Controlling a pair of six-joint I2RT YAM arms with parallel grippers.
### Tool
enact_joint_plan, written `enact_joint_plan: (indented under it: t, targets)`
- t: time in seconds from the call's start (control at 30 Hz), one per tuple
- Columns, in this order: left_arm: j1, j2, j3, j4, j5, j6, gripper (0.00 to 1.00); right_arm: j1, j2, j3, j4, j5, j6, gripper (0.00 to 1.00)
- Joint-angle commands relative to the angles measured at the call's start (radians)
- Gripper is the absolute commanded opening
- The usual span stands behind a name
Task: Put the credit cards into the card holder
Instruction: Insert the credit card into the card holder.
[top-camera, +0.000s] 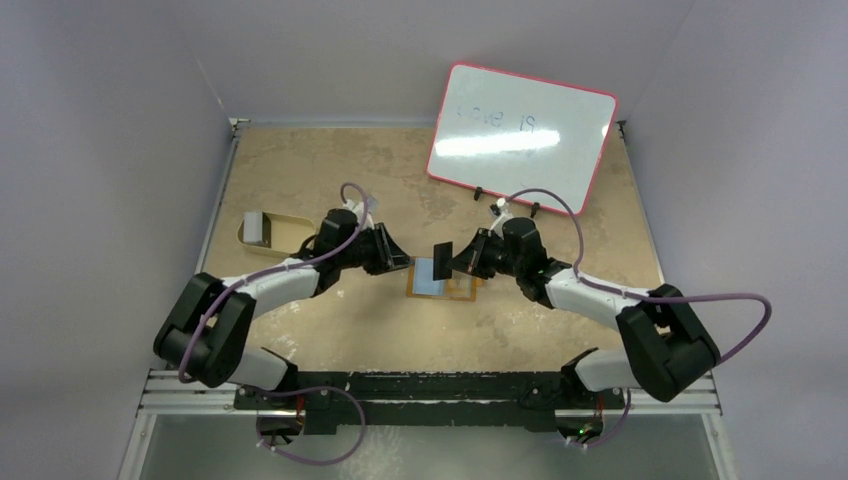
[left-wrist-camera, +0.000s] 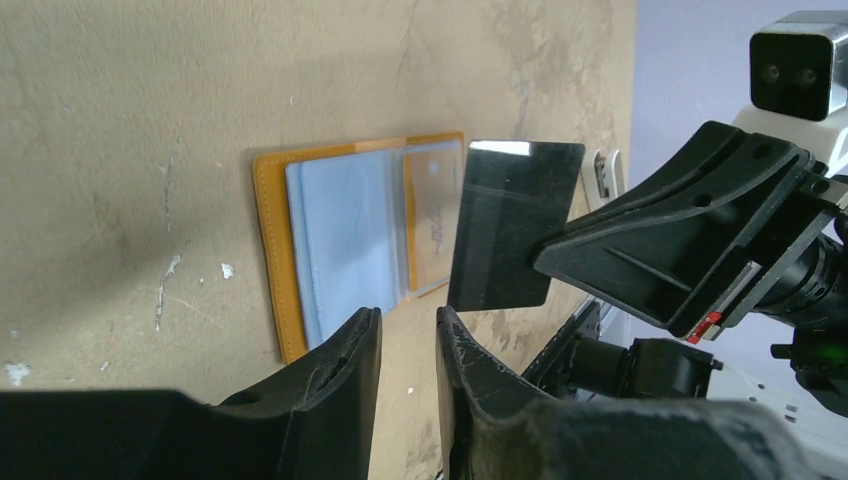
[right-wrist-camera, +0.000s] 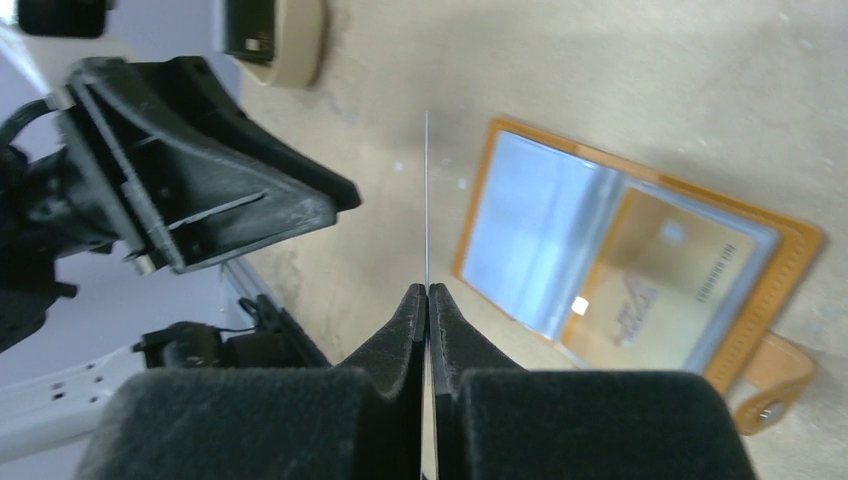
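Saw the right gripper (right-wrist-camera: 427, 292) with its fingers (right-wrist-camera: 395, 335) pressed together on a dark card (right-wrist-camera: 427, 200), pinching it by one edge. Held the card upright above the table (top-camera: 330, 330), with the thin edge toward the right wrist camera and the glossy face toward the left arm. Found the left gripper (left-wrist-camera: 408, 325) opposite it, fingers (left-wrist-camera: 350, 360) only a little apart with a narrow gap between the pads, holding nothing and touching nothing. Stood near the dark card but not in contact with it. Found the card holder (top-camera: 462, 292) open and flat on the table, just under the two grippers in the top view. Noted a pale blue card (left-wrist-camera: 345, 250) on one half, seemingly under a clear sleeve, and a tan card (right-wrist-camera: 660, 270) with dark marks in the other half. Saw the snap tab (right-wrist-camera: 775, 385) lying out beyond the tan side. Could not tell whether the dark card touched the holder. Noticed, farther left, a beige tray (top-camera: 290, 238) with a grey block (top-camera: 255, 228) inside, well apart from the holder.
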Motion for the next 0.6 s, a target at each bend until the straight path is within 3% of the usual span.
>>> enact_joint_plan:
  t: [0.0, 0.23, 0.57]
  targets:
    - [-0.049, 0.067, -0.01, 0.12, -0.033, -0.016, 0.22, -0.01, 0.039, -0.017, 0.054, 0.037, -0.013, 0.0]
    - [-0.072, 0.165, -0.011, 0.147, -0.043, 0.001, 0.06, -0.023, 0.139, -0.018, 0.088, 0.0, -0.023, 0.0]
    - [-0.093, 0.213, -0.006, 0.033, -0.121, 0.071, 0.02, -0.034, 0.203, -0.028, 0.114, -0.01, -0.029, 0.0]
